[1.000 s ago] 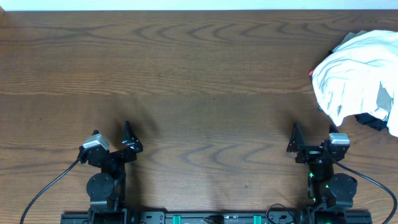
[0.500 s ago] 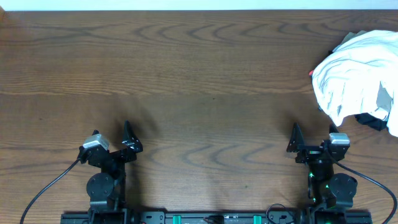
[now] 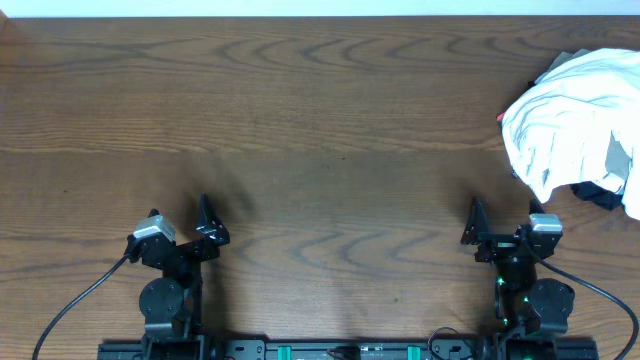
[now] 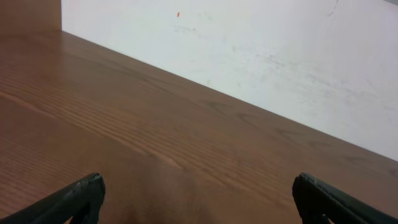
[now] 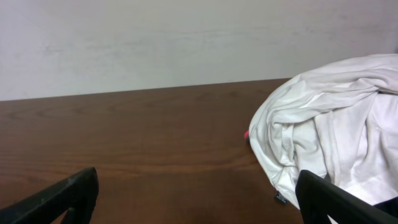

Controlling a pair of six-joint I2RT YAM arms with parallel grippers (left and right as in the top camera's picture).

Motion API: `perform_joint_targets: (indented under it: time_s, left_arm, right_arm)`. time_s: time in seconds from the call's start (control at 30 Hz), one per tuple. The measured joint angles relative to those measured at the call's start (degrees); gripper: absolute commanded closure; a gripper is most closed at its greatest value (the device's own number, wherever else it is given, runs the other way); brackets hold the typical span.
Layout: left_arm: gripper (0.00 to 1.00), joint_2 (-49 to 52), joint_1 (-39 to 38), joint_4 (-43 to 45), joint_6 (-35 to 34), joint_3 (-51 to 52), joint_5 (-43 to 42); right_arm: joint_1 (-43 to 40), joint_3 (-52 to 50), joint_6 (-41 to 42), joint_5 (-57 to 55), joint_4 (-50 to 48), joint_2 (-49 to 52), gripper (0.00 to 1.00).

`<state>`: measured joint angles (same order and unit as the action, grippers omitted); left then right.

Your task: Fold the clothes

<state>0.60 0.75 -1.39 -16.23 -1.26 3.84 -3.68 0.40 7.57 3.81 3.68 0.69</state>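
Observation:
The clothes point(image 3: 575, 125) lie in a crumpled heap at the table's right edge, mostly white fabric, with a dark garment point(image 3: 600, 193) showing under the near side. In the right wrist view the white heap point(image 5: 323, 124) fills the right side, ahead of my right gripper point(image 5: 198, 186), which is open and holds nothing. Overhead, the right gripper point(image 3: 505, 215) rests near the front edge, just short of the heap. My left gripper point(image 3: 178, 215) rests at the front left, far from the clothes. Its jaws point(image 4: 198, 190) stand wide open over bare wood.
The brown wooden table point(image 3: 320, 120) stretches between the arms and the far edge. A pale wall point(image 4: 261, 50) stands behind the table's far edge. A small red spot point(image 3: 499, 117) shows at the heap's left edge. Black cables point(image 3: 80, 300) trail from both wrist cameras.

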Motion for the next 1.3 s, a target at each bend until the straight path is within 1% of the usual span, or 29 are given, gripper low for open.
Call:
perform_joint_targets:
  time_s: [0.17, 0.23, 0.3, 0.37, 0.53, 0.6, 0.67, 0.73, 0.8, 0.9, 0.97, 1.07, 1.17, 1.3]
  left_arm:
    - [0.02, 0.0, 0.0, 0.0, 0.0, 0.0, 0.0]
    - [0.02, 0.0, 0.0, 0.0, 0.0, 0.0, 0.0]
    - [0.02, 0.0, 0.0, 0.0, 0.0, 0.0, 0.0]
    - [0.02, 0.0, 0.0, 0.0, 0.0, 0.0, 0.0]
    - [0.02, 0.0, 0.0, 0.0, 0.0, 0.0, 0.0]
    - [0.02, 0.0, 0.0, 0.0, 0.0, 0.0, 0.0]
    - [0.02, 0.0, 0.0, 0.0, 0.0, 0.0, 0.0]
    - [0.02, 0.0, 0.0, -0.1, 0.0, -0.1, 0.0]
    - [0.02, 0.0, 0.0, -0.1, 0.0, -0.1, 0.0]
    - [0.02, 0.0, 0.0, -0.2, 0.0, -0.1, 0.0]
    - [0.02, 0.0, 0.0, -0.2, 0.0, -0.1, 0.0]
    - [0.02, 0.0, 0.0, -0.2, 0.0, -0.1, 0.0]
    - [0.02, 0.0, 0.0, -0.2, 0.0, -0.2, 0.0]
    - [0.02, 0.0, 0.0, -0.2, 0.0, -0.2, 0.0]
  right_arm:
    - [0.0, 0.0, 0.0, 0.0, 0.0, 0.0, 0.01]
    - [0.0, 0.0, 1.3, 0.9, -0.1, 0.0, 0.01]
    - [0.0, 0.0, 4.4, 3.1, -0.4, 0.0, 0.01]
    - [0.0, 0.0, 10.6, 7.8, -0.9, 0.0, 0.01]
    - [0.0, 0.0, 20.3, 18.4, -1.7, 0.0, 0.01]
    - [0.0, 0.0, 23.1, 21.6, -3.7, 0.0, 0.01]
    - [0.0, 0.0, 25.3, 25.5, -8.6, 0.0, 0.01]
    - [0.0, 0.4, 26.5, 28.1, -11.6, 0.0, 0.01]
    - [0.0, 1.8, 26.9, 29.7, -12.0, 0.0, 0.01]
    - [0.0, 6.9, 25.1, 29.2, -6.3, 0.6, 0.01]
    - [0.0, 11.7, 22.7, 26.7, 0.4, 2.0, 0.01]
    - [0.0, 19.9, 17.4, 19.4, 11.7, 7.7, 0.01]
    - [0.0, 27.6, 13.4, 11.6, 18.2, 16.8, 0.01]
    - [-0.1, 39.1, 8.7, 1.4, 26.2, 33.1, 0.01]
